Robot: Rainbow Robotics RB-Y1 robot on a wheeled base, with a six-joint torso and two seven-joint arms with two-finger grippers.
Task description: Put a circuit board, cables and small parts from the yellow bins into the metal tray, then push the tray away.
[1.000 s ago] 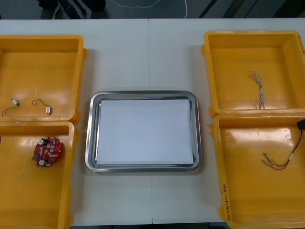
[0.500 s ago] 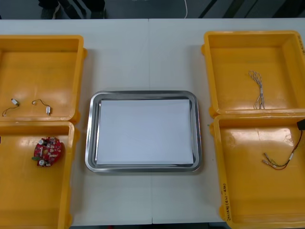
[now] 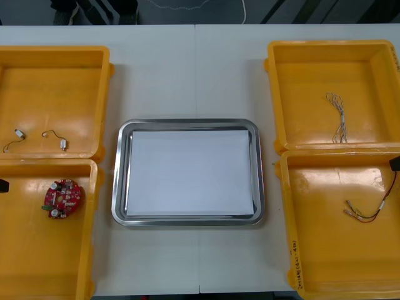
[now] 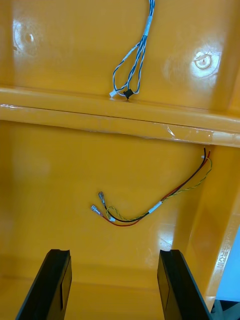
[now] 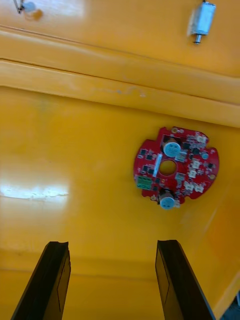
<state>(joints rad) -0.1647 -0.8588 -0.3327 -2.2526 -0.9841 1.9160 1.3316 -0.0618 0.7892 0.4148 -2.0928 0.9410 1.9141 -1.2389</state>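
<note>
**STATUS:** nothing moved yet; judged to be at the very start.
- Tray [image 3: 117,178]: mid-counter [image 3: 187,69], between the bins. White inside, shiny rim, nothing in it.
- Left to do (est.): board, cables and parts into tray, then push tray away.

**ITEMS**
- Board [image 3: 62,198]: in near-L bin [image 3: 37,262], lying flat close to the wall shared with far-L bin [image 3: 56,81].
  - Round, red, notched edge, hole at centre.
  - Components up: two silvery cans, white connectors, a green block, small black chips.
- Parts [image 3: 63,144]: 2 pcs in far-L bin, apart from each other, each w/ a thin wire tail. Kind not clear.
- Blue-white cable [image 3: 337,115]: in far-R bin [image 3: 325,62], twisted, its end near the wall shared with near-R bin [image 3: 331,262].
- Red-yellow cable [image 3: 369,209]: in near-R bin, curved, small terminals at one end, other end by the side wall.

**CLAWS**
- L claw [image 5: 112,245]: fingers apart, nothing between them, over near-L bin floor. Board lies just beyond the tips, nearer one finger than the other, not touched.
- R claw [image 4: 114,252]: fingers apart, empty, over near-R bin. Red-yellow cable lies beyond the tips, roughly in line w/ the gap, not touched.

**NEXT (est.):** L claw is best placed for the board, R claw for the red-yellow cable.
</note>
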